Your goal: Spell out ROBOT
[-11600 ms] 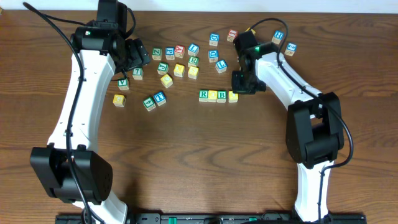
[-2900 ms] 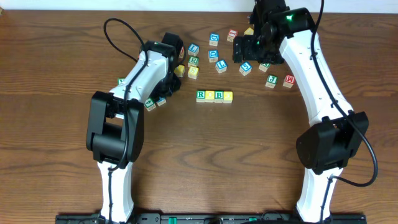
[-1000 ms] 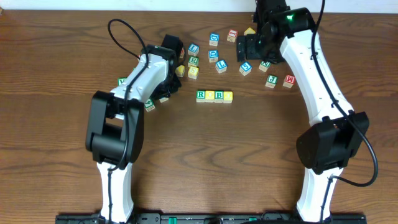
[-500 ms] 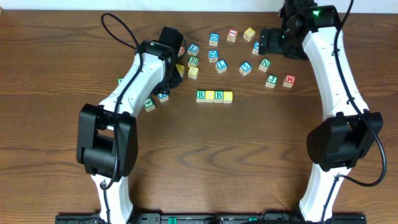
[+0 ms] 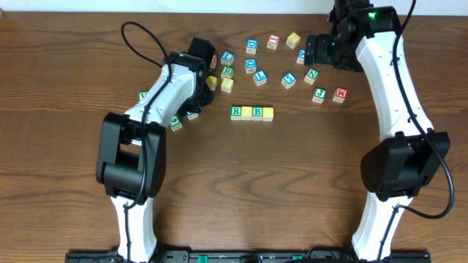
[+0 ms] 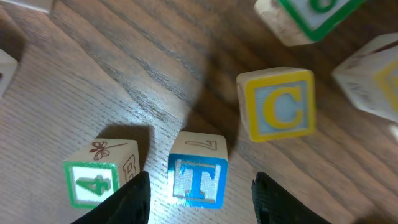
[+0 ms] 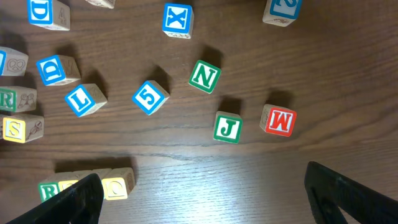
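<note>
A row of cubes stands mid-table: a green R point(image 5: 236, 112), a yellow-faced cube, a B point(image 5: 257, 112) and another yellow-faced cube point(image 5: 268, 112). The blue-lettered T cube point(image 6: 198, 177) lies left of the row, beside a green 4 cube point(image 6: 93, 182). My left gripper point(image 6: 199, 200) is open, with one finger on each side of the T and a gap on both sides. In the overhead view the left gripper point(image 5: 194, 106) sits over that spot, and the arm partly hides the T. My right gripper point(image 7: 205, 199) hangs open over bare wood at the back right point(image 5: 319, 47).
Loose cubes lie scattered behind the row: a yellow C point(image 6: 277, 106), a blue 5 point(image 5: 289, 79), a green N point(image 5: 312, 74), a green J point(image 5: 319, 94) and a red M point(image 5: 340, 94). More cubes cluster round the left arm's wrist.
My left gripper's jaws have narrowed around the T cube. The right arm swung to the right and back, away from the cube cluster, and has since held still.
</note>
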